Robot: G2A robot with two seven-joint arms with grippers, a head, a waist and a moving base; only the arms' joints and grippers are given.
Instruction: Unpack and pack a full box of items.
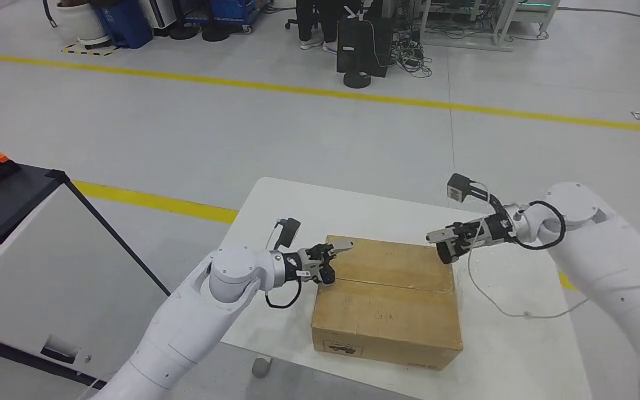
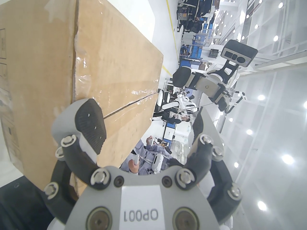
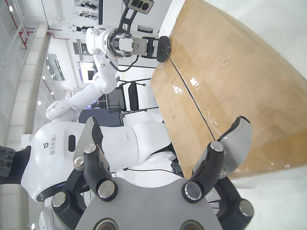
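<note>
Treat the box (image 1: 388, 305) as stiff, probably heavy; its tape (image 3: 193, 82) looks slick. The left gripper (image 1: 326, 263) and right gripper (image 1: 446, 240) gape wide, empty, at the ends of its seam (image 1: 390, 283): grip flap edges there.

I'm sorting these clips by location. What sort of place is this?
Probably a robotics lab or factory test hall: a wide grey floor marked with yellow lines, equipment and cabling along the far side, and a closed cardboard box on a white table.

Bright ceiling lamps (image 2: 286, 159) glare off the box (image 3: 227, 84).
</note>
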